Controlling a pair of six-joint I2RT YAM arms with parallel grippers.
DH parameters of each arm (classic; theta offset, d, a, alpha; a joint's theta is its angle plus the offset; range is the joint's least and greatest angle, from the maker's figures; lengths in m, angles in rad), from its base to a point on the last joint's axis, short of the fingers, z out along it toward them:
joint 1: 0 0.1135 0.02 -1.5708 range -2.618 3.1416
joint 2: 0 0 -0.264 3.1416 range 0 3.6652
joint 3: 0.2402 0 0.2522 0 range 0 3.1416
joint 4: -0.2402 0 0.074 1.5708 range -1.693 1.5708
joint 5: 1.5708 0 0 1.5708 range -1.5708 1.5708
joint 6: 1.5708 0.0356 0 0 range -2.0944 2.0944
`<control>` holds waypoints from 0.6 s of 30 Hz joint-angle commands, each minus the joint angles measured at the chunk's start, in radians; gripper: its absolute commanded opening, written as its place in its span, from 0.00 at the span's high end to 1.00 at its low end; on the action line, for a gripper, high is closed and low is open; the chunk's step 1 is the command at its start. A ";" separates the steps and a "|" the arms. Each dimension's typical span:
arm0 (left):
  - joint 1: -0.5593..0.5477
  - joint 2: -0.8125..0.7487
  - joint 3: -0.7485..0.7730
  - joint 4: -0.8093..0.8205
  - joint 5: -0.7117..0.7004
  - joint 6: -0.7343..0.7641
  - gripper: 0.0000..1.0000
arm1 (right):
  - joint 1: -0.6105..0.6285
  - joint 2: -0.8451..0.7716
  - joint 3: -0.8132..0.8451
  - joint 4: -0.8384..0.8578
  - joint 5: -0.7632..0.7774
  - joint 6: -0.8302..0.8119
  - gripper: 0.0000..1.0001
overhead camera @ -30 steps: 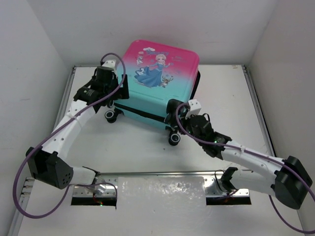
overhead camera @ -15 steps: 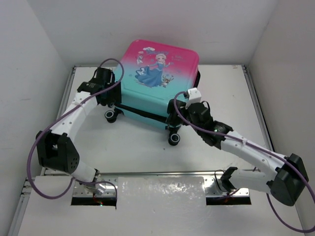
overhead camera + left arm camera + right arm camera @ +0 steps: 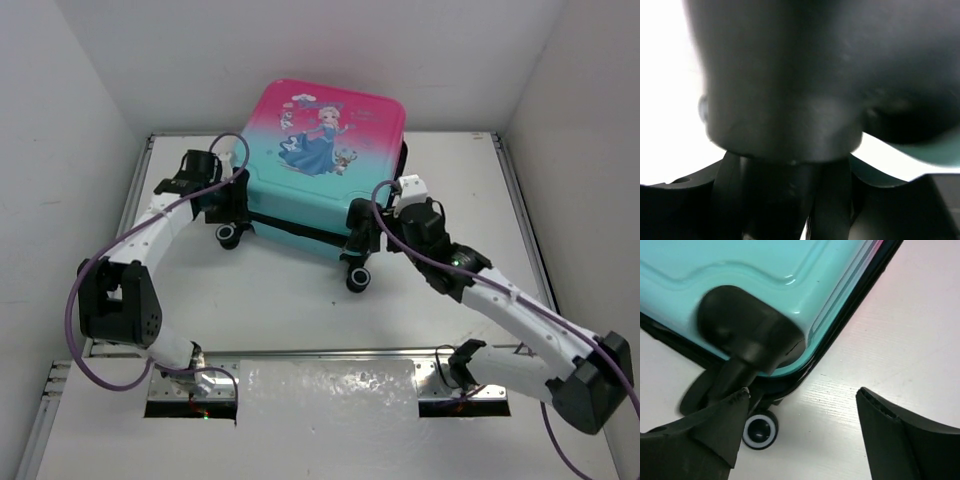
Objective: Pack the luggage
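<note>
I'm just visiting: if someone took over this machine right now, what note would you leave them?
Left end effector: close against the luggage's near left corner; open or shut unclear.
Right end effector: open, empty, beside a wheel.
Luggage: lies closed on the table, print up.
Done: lid looks shut. Remaining: zipper state not visible; check it.

The top view is bright and even, lit from above. The white table (image 3: pixel 300 300) looks nearly washed out, with soft, short shadows under the luggage (image 3: pixel 322 140) and the arms. The metal plate (image 3: pixel 330 385) at the near edge glares. The left wrist view is almost wholly out of focus: a dark blur (image 3: pixel 790 75) against blown-out white. The right wrist view is sharper, with glossy streaks on the teal shell; 1 wheel (image 3: pixel 694 391) is smeared.
</note>
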 commanded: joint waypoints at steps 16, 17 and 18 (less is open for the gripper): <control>-0.080 -0.045 -0.090 0.313 0.595 -0.170 1.00 | 0.268 -0.070 -0.219 0.143 0.302 0.331 0.42; -0.082 -0.048 -0.089 0.308 0.592 -0.168 1.00 | 0.268 -0.044 -0.196 0.128 0.344 0.341 0.43; -0.082 -0.052 -0.089 0.305 0.589 -0.167 1.00 | 0.268 -0.018 -0.160 0.120 0.363 0.353 0.44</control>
